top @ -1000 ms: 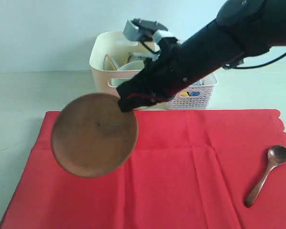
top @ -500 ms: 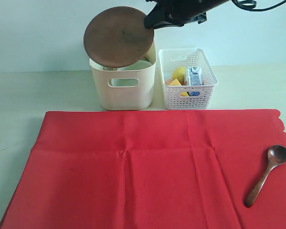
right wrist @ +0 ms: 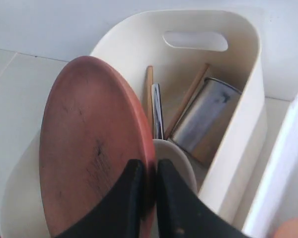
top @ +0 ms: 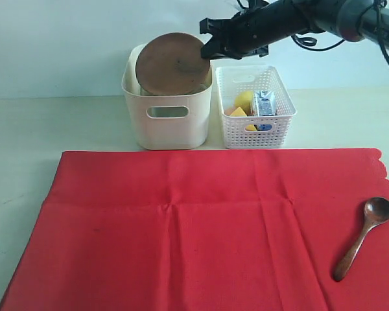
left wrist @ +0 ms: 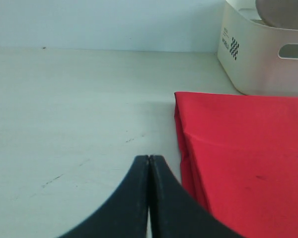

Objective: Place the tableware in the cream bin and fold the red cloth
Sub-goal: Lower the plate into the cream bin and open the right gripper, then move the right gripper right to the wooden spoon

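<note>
My right gripper [top: 209, 46] [right wrist: 150, 168] is shut on the rim of the brown wooden plate [top: 172, 63] [right wrist: 94, 144], holding it on edge, partly down inside the cream bin [top: 167, 120] [right wrist: 238, 74]. Inside the bin I see the steel cup [right wrist: 208, 119], wooden chopsticks [right wrist: 149, 96], the silver knife [right wrist: 157, 116] and the pale bowl [right wrist: 178, 166]. The red cloth [top: 194, 233] [left wrist: 248, 163] lies spread flat in front. The wooden spoon [top: 364, 236] rests on its right end. My left gripper [left wrist: 149, 159] is shut and empty, over bare table beside the cloth's left edge.
A white perforated basket [top: 228, 133] stands right of the cream bin and holds a lemon [top: 244, 100], a blue milk carton [top: 264, 103] and cheese [top: 237, 111]. A pale wall rises behind both containers. Bare table [left wrist: 74, 109] stretches left of the cloth.
The right arm carried the plate from over the cloth up and back, then lowered it on edge into the cream bin. The spoon and cloth have not moved.
</note>
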Motion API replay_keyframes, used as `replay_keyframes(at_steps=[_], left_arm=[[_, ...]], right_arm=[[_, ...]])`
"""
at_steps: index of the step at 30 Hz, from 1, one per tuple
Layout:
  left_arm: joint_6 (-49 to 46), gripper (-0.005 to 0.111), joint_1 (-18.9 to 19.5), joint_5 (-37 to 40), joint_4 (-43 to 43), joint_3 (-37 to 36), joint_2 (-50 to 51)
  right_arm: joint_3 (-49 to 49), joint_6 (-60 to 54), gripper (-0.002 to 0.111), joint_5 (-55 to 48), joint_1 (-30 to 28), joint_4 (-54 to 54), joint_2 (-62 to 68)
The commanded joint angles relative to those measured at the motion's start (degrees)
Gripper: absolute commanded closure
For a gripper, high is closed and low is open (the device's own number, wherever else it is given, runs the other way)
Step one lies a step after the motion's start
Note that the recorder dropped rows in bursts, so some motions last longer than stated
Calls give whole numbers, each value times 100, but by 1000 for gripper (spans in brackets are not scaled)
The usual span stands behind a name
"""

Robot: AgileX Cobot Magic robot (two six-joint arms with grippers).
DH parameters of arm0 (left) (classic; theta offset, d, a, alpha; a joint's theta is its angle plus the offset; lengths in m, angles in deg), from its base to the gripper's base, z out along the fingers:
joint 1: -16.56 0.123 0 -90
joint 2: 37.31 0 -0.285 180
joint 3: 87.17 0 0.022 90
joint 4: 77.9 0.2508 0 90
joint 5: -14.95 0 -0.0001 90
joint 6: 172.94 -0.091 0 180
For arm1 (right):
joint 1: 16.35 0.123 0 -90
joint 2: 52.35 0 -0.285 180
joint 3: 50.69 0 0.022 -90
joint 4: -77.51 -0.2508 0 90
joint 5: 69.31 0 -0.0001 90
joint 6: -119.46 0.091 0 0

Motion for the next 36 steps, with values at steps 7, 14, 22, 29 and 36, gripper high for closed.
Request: replay_keyframes(at_steps=[7,14,22,29,36], left_arm=[[6,107,-29,-73,3,-16,-35],[6,107,-29,-73,3,-16,-35],[6,107,-29,-73,3,-16,-35],[6,107,-29,-73,3,-16,-35],[6,107,-29,-73,3,-16,-35]], right_arm=[[194,-236,88,-266,-15,-89,197],[458,248,63,-751,-49,245,-108],[458,1301,74,-1998,-49,1962,-842],[-116,1637,100,-2310,43,2570,-1563],[-2059,1264,108,-1989,250,2694,-2899]])
